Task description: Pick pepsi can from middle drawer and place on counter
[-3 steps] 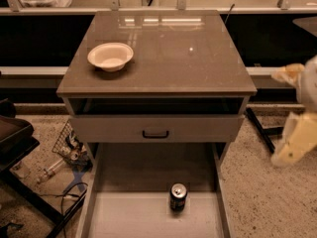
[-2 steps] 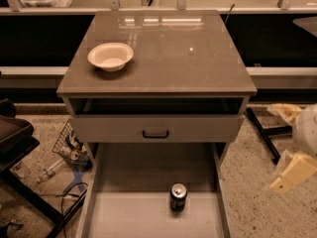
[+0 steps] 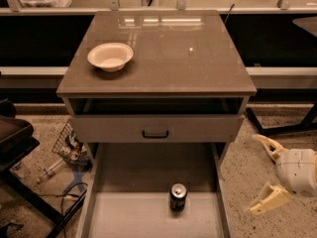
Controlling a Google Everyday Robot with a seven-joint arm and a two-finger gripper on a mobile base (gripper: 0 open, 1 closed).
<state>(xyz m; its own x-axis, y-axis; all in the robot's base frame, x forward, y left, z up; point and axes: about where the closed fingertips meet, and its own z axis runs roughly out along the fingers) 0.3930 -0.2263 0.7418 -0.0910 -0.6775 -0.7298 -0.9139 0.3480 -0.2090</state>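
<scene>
The pepsi can (image 3: 178, 197) stands upright on the pale floor of the open middle drawer (image 3: 129, 217), near its middle. The counter (image 3: 163, 63) is the glossy grey-brown top of the cabinet above. My gripper (image 3: 261, 175) is at the lower right, outside the drawer and to the right of its side wall, well apart from the can. Its two pale fingers (image 3: 267, 200) are spread apart and hold nothing.
A white bowl (image 3: 110, 56) sits on the left part of the counter. The top drawer front with a black handle (image 3: 155, 133) is slightly pulled out above the middle drawer. Clutter and cables (image 3: 69, 152) lie on the floor at left. A dark stand leg (image 3: 277, 128) is at right.
My gripper has moved down and a little to the left, closer to the drawer's right side. The can and bowl have not moved.
</scene>
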